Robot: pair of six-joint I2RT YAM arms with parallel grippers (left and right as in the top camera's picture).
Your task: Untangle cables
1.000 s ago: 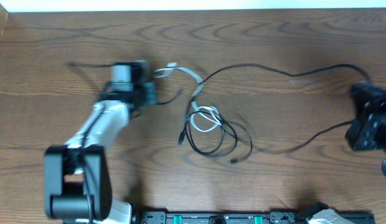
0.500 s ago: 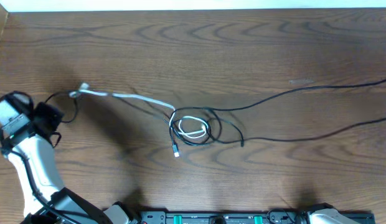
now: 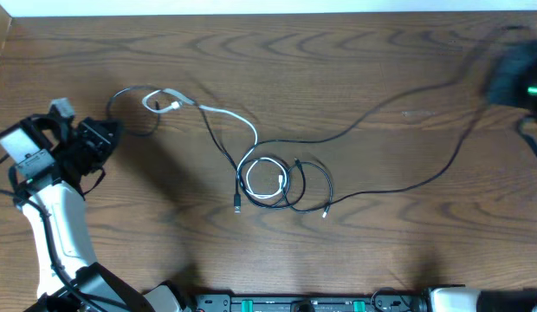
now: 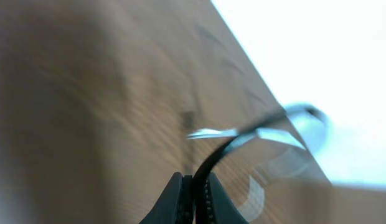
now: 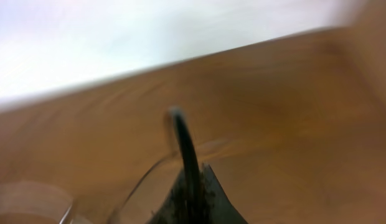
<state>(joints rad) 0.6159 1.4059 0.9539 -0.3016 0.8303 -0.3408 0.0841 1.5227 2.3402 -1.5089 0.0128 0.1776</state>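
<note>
Early going: the left pincer (image 3: 111, 134) at 9 o'clock and right pincer (image 3: 511, 82) at 2 each clamp one of the cables (image 3: 284, 178), whose central coil is not yet undone.

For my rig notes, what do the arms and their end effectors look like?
Left arm: white link, black joints, thin black wires along it. Left end effector: two slim black fingers. Right arm: dark, blurred, with a green light.
</note>
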